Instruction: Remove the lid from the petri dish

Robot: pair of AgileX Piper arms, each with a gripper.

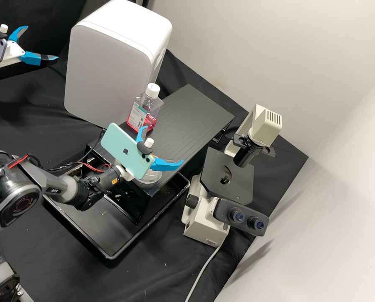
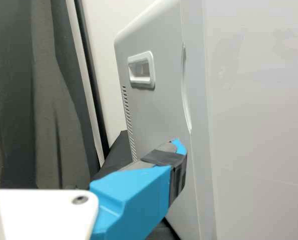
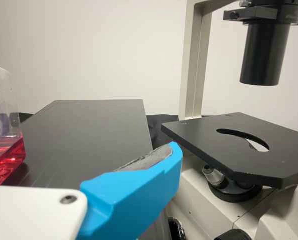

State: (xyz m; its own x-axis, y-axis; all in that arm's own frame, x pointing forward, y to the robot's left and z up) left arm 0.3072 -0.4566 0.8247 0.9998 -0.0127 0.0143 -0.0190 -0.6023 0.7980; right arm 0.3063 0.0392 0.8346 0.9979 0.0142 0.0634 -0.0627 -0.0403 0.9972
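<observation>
The clear round plastic petri dish (image 1: 150, 177) lies just under the right gripper (image 1: 164, 144), its blue fingers spread, while the left gripper (image 1: 41, 43), also spread, hangs far left.

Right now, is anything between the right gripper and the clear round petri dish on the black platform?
Nothing visible does. The open right gripper hangs just over the clear round petri dish at the black platform's near end; the white-capped flask of red liquid stands farther back, aside.

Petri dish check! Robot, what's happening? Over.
Left gripper open, by the white box. Right gripper open, just above the petri dish. Lid on or off: cannot tell. Flask of red liquid close behind.
</observation>
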